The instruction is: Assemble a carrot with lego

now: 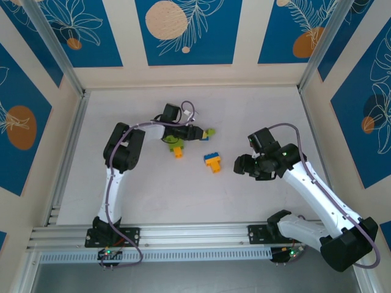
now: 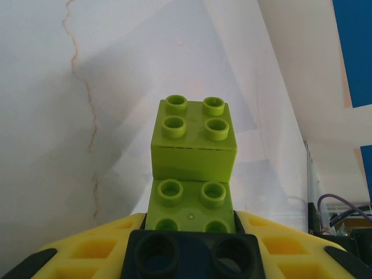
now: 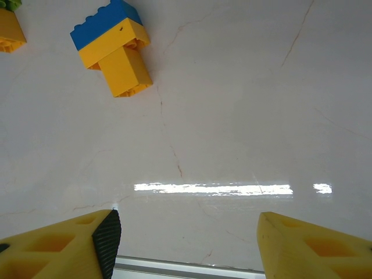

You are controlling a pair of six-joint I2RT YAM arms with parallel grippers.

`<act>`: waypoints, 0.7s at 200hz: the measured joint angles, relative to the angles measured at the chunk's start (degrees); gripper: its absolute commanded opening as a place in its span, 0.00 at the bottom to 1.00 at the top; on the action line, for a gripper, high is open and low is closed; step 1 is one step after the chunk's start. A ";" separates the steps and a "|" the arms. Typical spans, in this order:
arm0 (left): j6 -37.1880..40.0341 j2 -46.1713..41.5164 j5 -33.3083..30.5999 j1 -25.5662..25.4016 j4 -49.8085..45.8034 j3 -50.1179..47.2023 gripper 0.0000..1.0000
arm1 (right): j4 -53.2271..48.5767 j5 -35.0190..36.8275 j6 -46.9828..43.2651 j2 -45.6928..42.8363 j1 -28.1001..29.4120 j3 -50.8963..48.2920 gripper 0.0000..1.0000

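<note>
Within left gripper (image 1: 200, 132), green bricks (image 2: 193, 151), clamped

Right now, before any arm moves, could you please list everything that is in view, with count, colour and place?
held bricks: three, two lime green and one dark blue, joined in a step, clamped in the left gripper
loose bricks: at least two, lime green and orange, on the table beneath the left gripper
brick cluster: one blue, two orange, joined, mid-table between the arms
table: one, white
left gripper: one, yellow fingers, shut on the held bricks
right gripper: one, yellow fingers, open, empty, right of the brick cluster
</note>
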 measured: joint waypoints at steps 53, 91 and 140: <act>-3.85 -0.63 -0.07 -0.92 5.44 -3.10 0.43 | 0.55 0.00 0.02 0.50 0.52 -0.02 0.65; -5.01 -1.68 -0.22 -2.99 6.12 -4.70 0.44 | 1.36 0.00 0.17 1.03 0.90 -0.33 0.65; -5.90 -4.96 -1.01 -5.84 5.70 -9.40 0.51 | 2.27 0.00 0.63 1.01 1.57 -1.40 0.65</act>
